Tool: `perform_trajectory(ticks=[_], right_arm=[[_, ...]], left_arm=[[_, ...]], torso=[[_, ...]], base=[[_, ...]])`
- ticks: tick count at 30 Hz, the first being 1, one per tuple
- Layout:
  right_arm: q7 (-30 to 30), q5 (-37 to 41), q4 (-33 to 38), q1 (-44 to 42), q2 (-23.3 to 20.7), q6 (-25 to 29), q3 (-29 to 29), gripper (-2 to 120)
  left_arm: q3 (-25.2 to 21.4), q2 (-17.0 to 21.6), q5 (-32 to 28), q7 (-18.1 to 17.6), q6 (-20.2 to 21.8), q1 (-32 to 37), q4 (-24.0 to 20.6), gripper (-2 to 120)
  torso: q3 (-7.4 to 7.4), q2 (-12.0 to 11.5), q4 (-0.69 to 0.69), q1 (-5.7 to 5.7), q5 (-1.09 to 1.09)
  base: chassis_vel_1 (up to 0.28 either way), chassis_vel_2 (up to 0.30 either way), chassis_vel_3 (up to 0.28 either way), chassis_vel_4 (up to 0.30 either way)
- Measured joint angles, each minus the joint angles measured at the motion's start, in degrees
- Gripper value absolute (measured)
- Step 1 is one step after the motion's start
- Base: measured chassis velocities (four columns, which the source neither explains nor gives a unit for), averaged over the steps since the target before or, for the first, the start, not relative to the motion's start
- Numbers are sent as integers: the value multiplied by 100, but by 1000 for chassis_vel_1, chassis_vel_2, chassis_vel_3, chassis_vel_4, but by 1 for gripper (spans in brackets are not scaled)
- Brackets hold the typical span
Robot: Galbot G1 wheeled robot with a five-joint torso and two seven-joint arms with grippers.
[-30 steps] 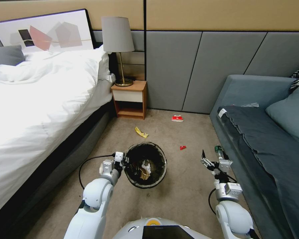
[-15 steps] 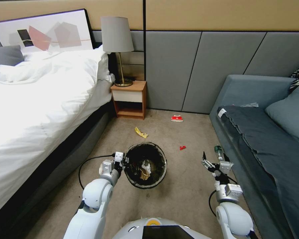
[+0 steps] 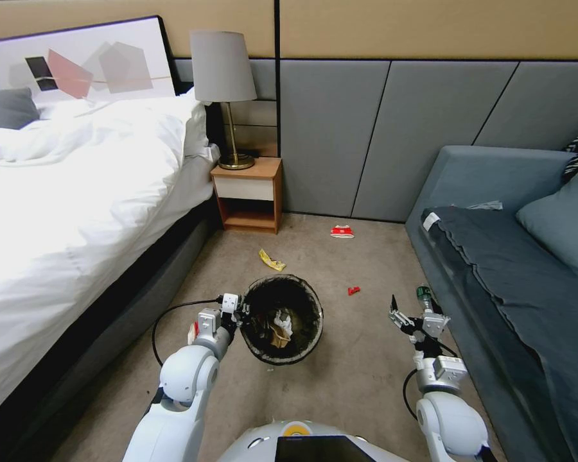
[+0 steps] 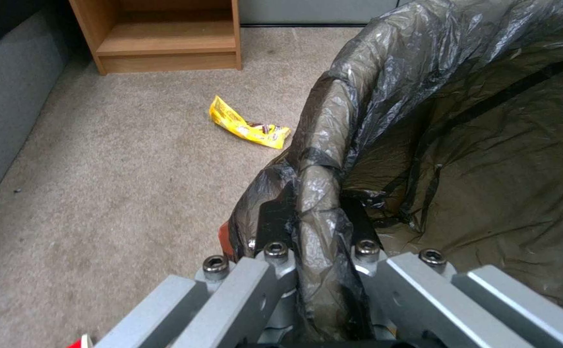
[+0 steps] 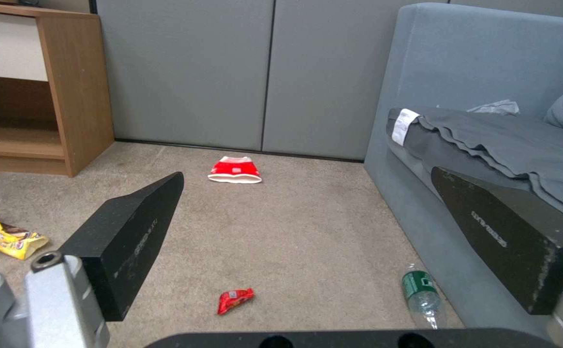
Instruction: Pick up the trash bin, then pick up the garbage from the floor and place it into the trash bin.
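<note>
The trash bin, white with a dark bag, hangs tilted in front of me above the carpet. My left gripper is shut on its left rim, one finger on each side of the bag-covered rim. White tissue and brown scraps lie inside. My right gripper hovers open by the sofa base with nothing between its fingers. Garbage on the floor: a yellow wrapper, a red-and-white carton, a small red wrapper, and a green-labelled bottle.
A bed runs along the left, and a wooden nightstand with a lamp stands at its head. A grey sofa lines the right and grey wall panels close the back. Carpet lies between.
The whole head view has shifted slightly, so the camera moved. Both arms keep their poses, the left still holding the bin and the right still open.
</note>
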Motion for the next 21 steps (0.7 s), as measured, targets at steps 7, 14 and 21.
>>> perform_trajectory(ticks=[7, 14, 21], right_arm=[[2, -8, -86, 4, 16, 51, -23, 100], [2, -16, -119, 2, 35, 79, -34, 100], [1, -18, -125, -15, 51, 106, -44, 100]], left_arm=[[-21, -1, -11, 3, -2, -12, 3, 1], [-25, -2, -17, 4, -2, -16, 10, 1], [-28, -8, -17, 4, -3, -16, 5, 1]], torso=[[0, 0, 0, 0, 0], [0, 0, 0, 0, 0], [0, 0, 0, 0, 0]], base=[[-77, 67, 81, -59], [-68, 85, 85, -67], [-76, 61, 68, -69]])
